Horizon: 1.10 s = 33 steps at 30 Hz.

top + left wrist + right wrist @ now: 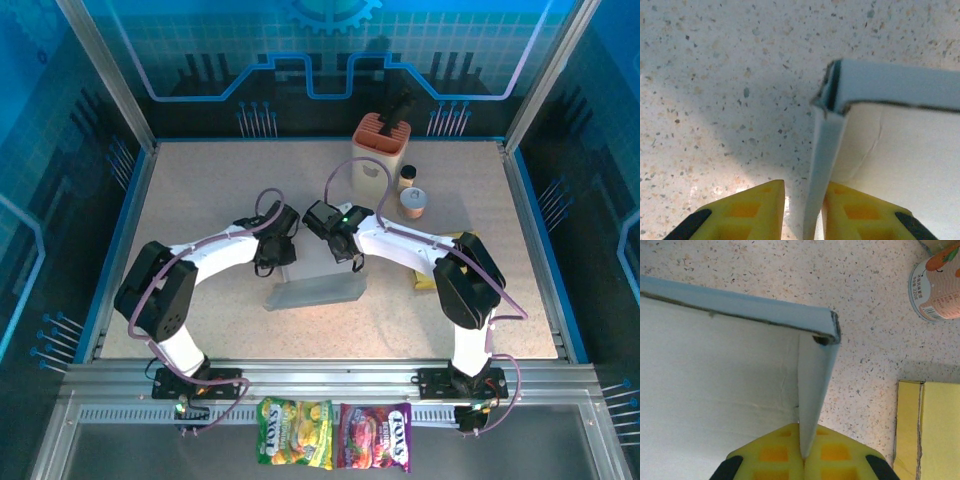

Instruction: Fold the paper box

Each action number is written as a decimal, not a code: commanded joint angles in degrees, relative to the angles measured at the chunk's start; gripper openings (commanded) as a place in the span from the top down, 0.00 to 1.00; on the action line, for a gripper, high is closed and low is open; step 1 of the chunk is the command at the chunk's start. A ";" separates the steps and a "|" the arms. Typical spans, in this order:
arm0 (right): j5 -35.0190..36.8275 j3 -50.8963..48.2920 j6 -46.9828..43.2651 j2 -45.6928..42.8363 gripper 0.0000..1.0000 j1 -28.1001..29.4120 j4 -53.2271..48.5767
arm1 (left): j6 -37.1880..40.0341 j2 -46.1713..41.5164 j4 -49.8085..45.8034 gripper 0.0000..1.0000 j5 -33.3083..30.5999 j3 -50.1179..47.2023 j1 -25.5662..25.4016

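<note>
- At the middle of the table [200, 200], the paper box [318, 291] lay as a long, low grey shape, its length running left to right between the two arms.
- In the left wrist view its left end flap [822, 165] stood on edge, rising from a folded corner of the box.
- In the right wrist view its right end flap [815, 385] stood up the same way beside the pale inner panel.
- The right gripper [802, 440] was pinched tight on the right end flap, its yellow fingers [835, 452] meeting on the card.
- The left gripper [804, 195] straddled the left end flap with a narrow opening. A strip of table showed between one finger and the card, so it was not clamped.
- A yellow box [932, 430] lay just to the right of the paper box, partly under the right arm.
- Further back stood a can [413, 203], a small brown bottle [407, 177] and an orange holder [383, 143] with a dark tool in it.
- Two candy bags [333, 435] lay on the near rail.
</note>
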 commanded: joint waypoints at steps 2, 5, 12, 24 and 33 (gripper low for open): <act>0.66 -0.38 -0.37 0.54 1.00 0.51 -3.56 | 2.82 -0.27 2.67 0.76 4.01 0.15 1.28; 0.46 -0.39 -0.36 0.71 1.00 0.50 -3.61 | 2.98 0.15 2.57 0.80 3.10 0.21 1.37; 0.52 -0.23 -0.31 0.89 1.00 0.55 -3.72 | 2.58 1.46 -1.92 1.00 -2.43 1.39 0.97; -0.08 0.05 -0.71 2.23 1.00 0.33 -3.72 | -0.12 0.23 -5.29 1.00 -7.48 1.54 -0.98; 0.49 -0.78 -0.80 3.16 1.00 -0.38 -3.62 | -0.63 -3.36 -4.44 0.85 -2.31 2.96 -1.06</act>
